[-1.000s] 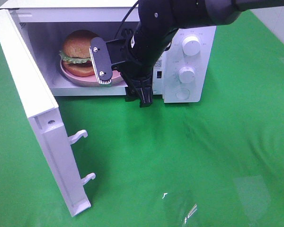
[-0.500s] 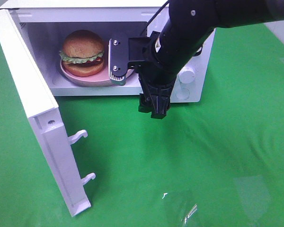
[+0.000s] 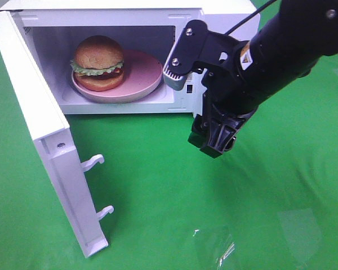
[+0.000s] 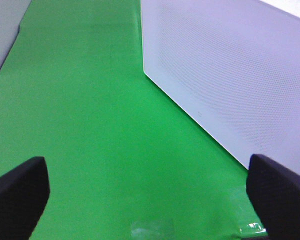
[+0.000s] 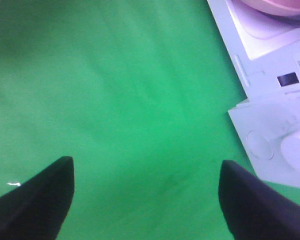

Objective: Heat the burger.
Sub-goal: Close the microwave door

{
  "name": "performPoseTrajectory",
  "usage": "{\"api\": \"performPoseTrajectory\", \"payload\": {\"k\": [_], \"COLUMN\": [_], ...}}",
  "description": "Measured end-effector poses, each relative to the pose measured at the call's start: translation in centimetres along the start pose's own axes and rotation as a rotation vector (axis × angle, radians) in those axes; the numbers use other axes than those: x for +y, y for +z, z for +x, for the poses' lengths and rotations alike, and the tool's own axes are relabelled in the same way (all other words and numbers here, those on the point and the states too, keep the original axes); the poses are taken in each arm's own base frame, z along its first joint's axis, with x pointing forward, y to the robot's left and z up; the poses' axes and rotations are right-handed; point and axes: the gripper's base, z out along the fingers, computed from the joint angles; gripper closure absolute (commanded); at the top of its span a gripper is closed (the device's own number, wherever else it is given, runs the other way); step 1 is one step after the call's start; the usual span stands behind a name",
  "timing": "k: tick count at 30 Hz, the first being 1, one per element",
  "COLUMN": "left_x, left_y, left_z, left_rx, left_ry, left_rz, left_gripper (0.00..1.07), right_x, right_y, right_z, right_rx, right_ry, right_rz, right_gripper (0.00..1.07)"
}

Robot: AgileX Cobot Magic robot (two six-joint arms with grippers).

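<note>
Burger [image 3: 98, 62] on plate [image 3: 145, 76] inside microwave [image 3: 129, 107]; door [image 3: 39, 129] open

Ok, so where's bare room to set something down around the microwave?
The green cloth lies bare between the open door and the right claw, and on the near right. Crowded: inside the microwave, where the pink plate with the burger takes most of the floor.

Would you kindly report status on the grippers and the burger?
Left gripper open, empty. Right gripper open, empty, outside microwave. Burger on plate inside. Door open, not yet shut.
</note>
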Motion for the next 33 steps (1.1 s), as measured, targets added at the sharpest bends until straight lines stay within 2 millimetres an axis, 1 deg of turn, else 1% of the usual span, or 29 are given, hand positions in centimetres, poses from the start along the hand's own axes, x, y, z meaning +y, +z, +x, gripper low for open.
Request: {"api": "performPoseTrajectory", "payload": {"k": [1,2,5,6,7,9,10,11,14,15,16,18,19,20,23,25,29,32,33], "left_x": [0.0,0.0,0.0,0.0,0.0,0.0,0.0,0.0,0.0,0.0,0.0,0.0,0.0,0.0,0.0,0.0,0.0,0.0,0.0], "left_y": [0.0,0.0,0.0,0.0,0.0,0.0,0.0,0.0,0.0,0.0,0.0,0.0,0.0,0.0,0.0,0.0,0.0,0.0,0.0], "left_z": [0.0,0.0,0.0,0.0,0.0,0.0,0.0,0.0,0.0,0.0,0.0,0.0,0.0,0.0,0.0,0.0,0.0,0.0,0.0], "left_rx": [0.000,0.000,0.000,0.000,0.000,0.000,0.000,0.000,0.000,0.000,0.000,0.000,0.000,0.000,0.000,0.000,0.000,0.000,0.000], "left_ry": [0.000,0.000,0.000,0.000,0.000,0.000,0.000,0.000,0.000,0.000,0.000,0.000,0.000,0.000,0.000,0.000,0.000,0.000,0.000], "left_rz": [0.000,0.000,0.000,0.000,0.000,0.000,0.000,0.000,0.000,0.000,0.000,0.000,0.000,0.000,0.000,0.000,0.000,0.000,0.000], "left_gripper": [0.07,0.07,0.07,0.07,0.07,0.07,0.07,0.07,0.07,0.07,0.07,0.07,0.07,0.07,0.07,0.07,0.07,0.07,0.07], "right_x": [0.0,0.3,0.4,0.7,0.7,1.2,1.2,1.5,1.6,1.9,1.9,2.4,2.4,2.6,2.7,3.0,3.3,3.3,3.5], "right_y": [0.0,-1.1,-1.6,-2.5,-2.5,-4.5,-4.5,-5.4,-5.9,-6.5,-6.5,-7.3,-7.3,-7.7,-7.8,-8.2,-8.7,-8.9,-9.4], "right_z": [0.0,0.6,0.9,1.3,1.3,2.4,2.4,3.0,3.4,4.0,4.0,5.0,5.0,5.5,5.6,6.3,6.8,6.9,7.0], "right_rx": [0.000,-0.012,-0.018,-0.030,-0.030,-0.047,-0.047,-0.042,-0.033,-0.004,-0.004,0.081,0.081,0.122,0.138,0.207,0.255,0.262,0.256], "right_ry": [0.000,0.049,0.077,0.128,0.128,0.229,0.229,0.260,0.274,0.293,0.293,0.319,0.319,0.331,0.335,0.362,0.372,0.378,0.389], "right_rz": [0.000,0.007,0.009,0.016,0.016,0.023,0.023,0.023,0.021,0.013,0.013,-0.013,-0.013,-0.025,-0.029,-0.048,-0.062,-0.065,-0.069], "right_gripper": [0.31,0.31,0.31,0.31,0.31,0.31,0.31,0.31,0.31,0.31,0.31,0.31,0.31,0.31,0.31,0.31,0.31,0.31,0.31]}}
